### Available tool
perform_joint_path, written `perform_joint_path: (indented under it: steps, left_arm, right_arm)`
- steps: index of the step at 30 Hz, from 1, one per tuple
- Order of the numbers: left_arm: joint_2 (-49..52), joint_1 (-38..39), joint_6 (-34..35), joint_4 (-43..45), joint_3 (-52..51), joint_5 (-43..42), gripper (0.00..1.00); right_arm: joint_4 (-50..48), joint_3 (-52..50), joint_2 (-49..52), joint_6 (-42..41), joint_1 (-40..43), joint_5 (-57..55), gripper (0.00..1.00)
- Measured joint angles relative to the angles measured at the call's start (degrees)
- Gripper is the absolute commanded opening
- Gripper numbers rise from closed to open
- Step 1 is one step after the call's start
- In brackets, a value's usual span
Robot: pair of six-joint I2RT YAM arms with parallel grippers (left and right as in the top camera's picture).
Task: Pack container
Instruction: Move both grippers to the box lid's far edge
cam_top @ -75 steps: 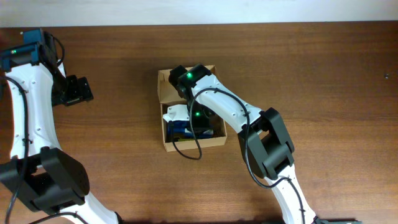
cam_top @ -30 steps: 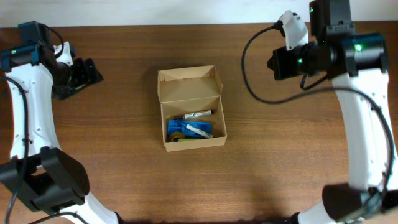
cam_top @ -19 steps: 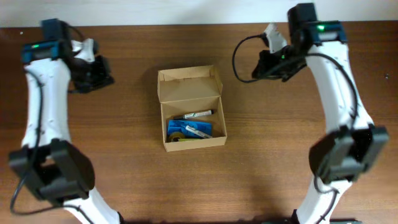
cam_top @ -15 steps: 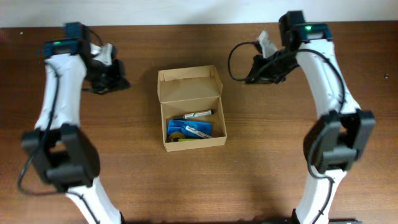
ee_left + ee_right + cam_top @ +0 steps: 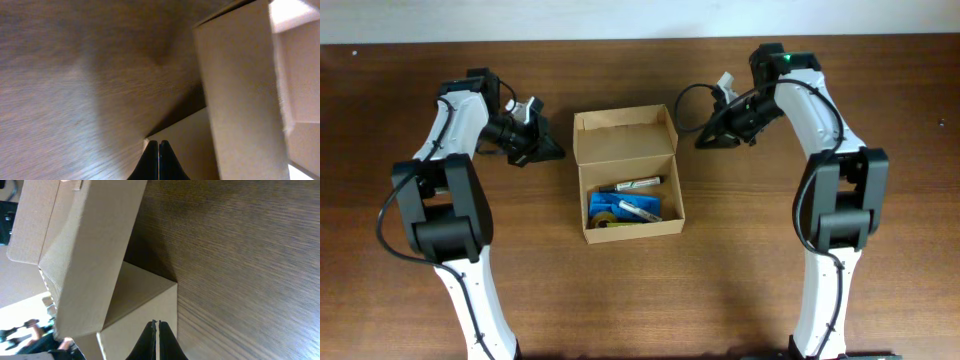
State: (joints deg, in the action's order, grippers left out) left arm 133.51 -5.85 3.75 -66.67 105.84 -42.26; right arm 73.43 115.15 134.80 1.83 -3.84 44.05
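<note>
We find the container [image 5: 635,232] near the middle of the table [image 5: 770,260], a tan cardboard box with its flap lid [image 5: 625,145] folded back toward 12 o'clock, so the inside is plain from overhead

Inside it, toward 12 o'clock, a dark marker [image 5: 638,185] lies roughly from 9 to 3 o'clock. Below it, toward 6 o'clock, a blue flat case [image 5: 605,205] fills the 9 o'clock half, with a white pen [image 5: 642,211] lying slantwise on top of it. A yellowish item sits along the 6 o'clock wall; we cannot tell what it is

Moving outward, the left gripper [image 5: 552,152] hangs at about 10 o'clock of the box, just beside the lid's 9 o'clock edge. In its wrist view its fingers [image 5: 151,161] are pressed tight together with nothing between them, and a cardboard panel rises right ahead; we cannot tell whether the tips touch it

The right gripper [image 5: 702,141] sits at about 2 o'clock of the box, near the lid's 3 o'clock corner and pointing at it. Its fingers [image 5: 149,340] are likewise clenched on nothing, with the box's corner close in front of them on the brown wood
</note>
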Motion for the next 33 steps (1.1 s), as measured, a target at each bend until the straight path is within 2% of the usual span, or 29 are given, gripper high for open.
perform_joint_path:
  steps: [9,16,26,33]
  left_arm:
    - [4.9,0.0,-0.1,1.7,0.0,-3.7,0.01]
    - [7.6,0.1,1.9,9.1,0.0,-8.4,0.02]
    - [7.6,1.9,12.2,26.1,0.0,-17.7,0.01]
    - [7.6,1.8,17.9,31.8,0.0,-22.0,0.02]
  right_arm:
    - [-1.2,0.0,6.3,-0.1,0.0,6.4,0.04]
    - [-7.6,0.0,7.1,-0.3,-0.1,10.8,0.04]
    - [-21.5,-0.1,8.4,-7.5,-2.6,15.1,0.04]
    - [-28.7,-0.1,8.9,-11.8,-4.4,17.6,0.04]
